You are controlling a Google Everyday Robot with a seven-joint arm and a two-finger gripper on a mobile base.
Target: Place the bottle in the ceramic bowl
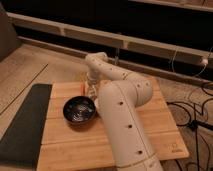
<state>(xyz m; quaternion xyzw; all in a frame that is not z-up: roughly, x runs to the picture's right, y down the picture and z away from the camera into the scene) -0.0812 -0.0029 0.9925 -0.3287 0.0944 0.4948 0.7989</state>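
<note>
The glossy black ceramic bowl [78,110] sits on the wooden table [65,142], left of the middle. My white arm [122,107] rises from the front right, bends over the table and reaches down at the back. The gripper [91,82] hangs just behind the bowl's far right rim. A slim whitish shape, which seems to be the bottle [92,91], is directly under the gripper, upright, close to the bowl's rim. I cannot tell whether the gripper holds it. The bowl holds nothing that I can see.
A dark mat [22,125] lies along the table's left side. My arm's thick lower link covers the table's middle right. Black cables [195,117] lie on the floor to the right. A low ledge [150,47] runs behind the table.
</note>
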